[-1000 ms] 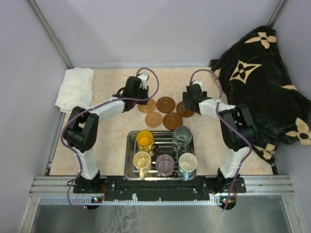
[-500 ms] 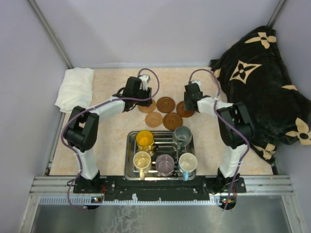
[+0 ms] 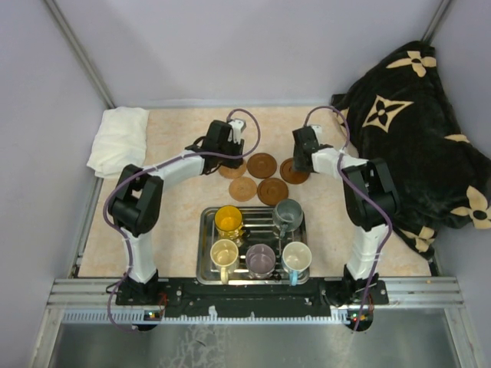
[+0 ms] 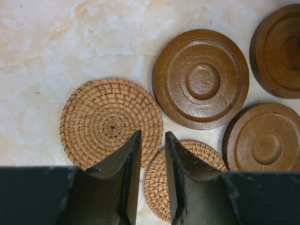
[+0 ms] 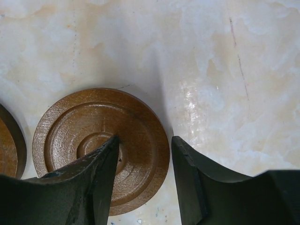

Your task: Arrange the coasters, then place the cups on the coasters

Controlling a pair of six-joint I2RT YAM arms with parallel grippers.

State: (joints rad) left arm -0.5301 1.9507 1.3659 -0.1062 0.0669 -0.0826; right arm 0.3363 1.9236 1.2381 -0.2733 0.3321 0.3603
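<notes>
Five coasters lie clustered mid-table: two woven tan ones (image 3: 232, 169) (image 3: 243, 188) and three dark wooden ones (image 3: 261, 164) (image 3: 292, 172) (image 3: 271, 191). My left gripper (image 4: 153, 136) hovers over the woven pair (image 4: 110, 119) (image 4: 159, 187), its jaws a narrow gap apart with nothing between them. My right gripper (image 5: 145, 140) is open astride the right edge of a wooden coaster (image 5: 140, 126), with one finger over its centre and the other over bare table. Five cups stand in the tray: yellow (image 3: 228, 220), grey-green (image 3: 288, 211), cream (image 3: 224, 253), purple (image 3: 260, 260) and white with a blue handle (image 3: 296, 257).
The steel tray (image 3: 205, 230) sits near the arm bases. A folded white cloth (image 3: 119, 138) lies at the far left corner. A black patterned blanket (image 3: 414, 130) is heaped along the right side. Grey walls close in the table.
My left gripper has shifted right, over the woven coasters, after briefly widening and narrowing again. My right gripper's jaws have narrowed around the wooden coaster's edge.
</notes>
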